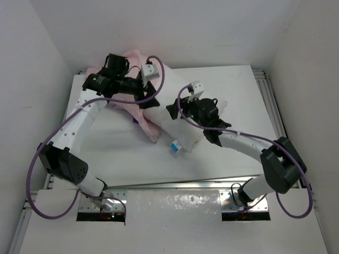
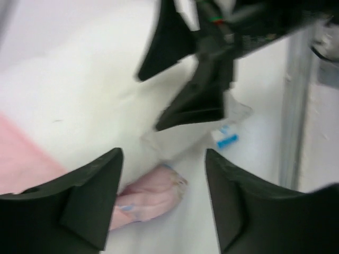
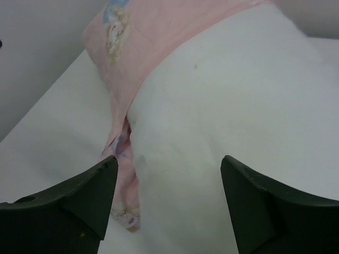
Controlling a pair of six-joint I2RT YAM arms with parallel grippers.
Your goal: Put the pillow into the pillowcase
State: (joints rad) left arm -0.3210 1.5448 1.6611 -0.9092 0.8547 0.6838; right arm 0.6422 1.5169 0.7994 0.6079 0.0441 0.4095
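The white pillow (image 1: 183, 127) lies diagonally on the table, its left side against the pale pink pillowcase (image 1: 136, 57). Its blue-and-white tag (image 1: 176, 146) sticks out at the near corner. A bunched edge of the pillowcase (image 1: 150, 127) trails along the pillow's left side. My left gripper (image 1: 150, 95) hovers open over the pillowcase's mouth, holding nothing. In the left wrist view that gripper (image 2: 164, 159) stands above a pink pillowcase corner (image 2: 153, 198), with the tag (image 2: 228, 140) beyond. My right gripper (image 1: 174, 111) is open over the pillow. In the right wrist view it (image 3: 169, 161) frames the pillow (image 3: 238, 106) and the pillowcase (image 3: 137, 42).
The white table (image 1: 233, 90) is walled in by white panels at the back and both sides. A metal rail (image 1: 267, 100) runs along its right edge. Purple cables loop off both arms.
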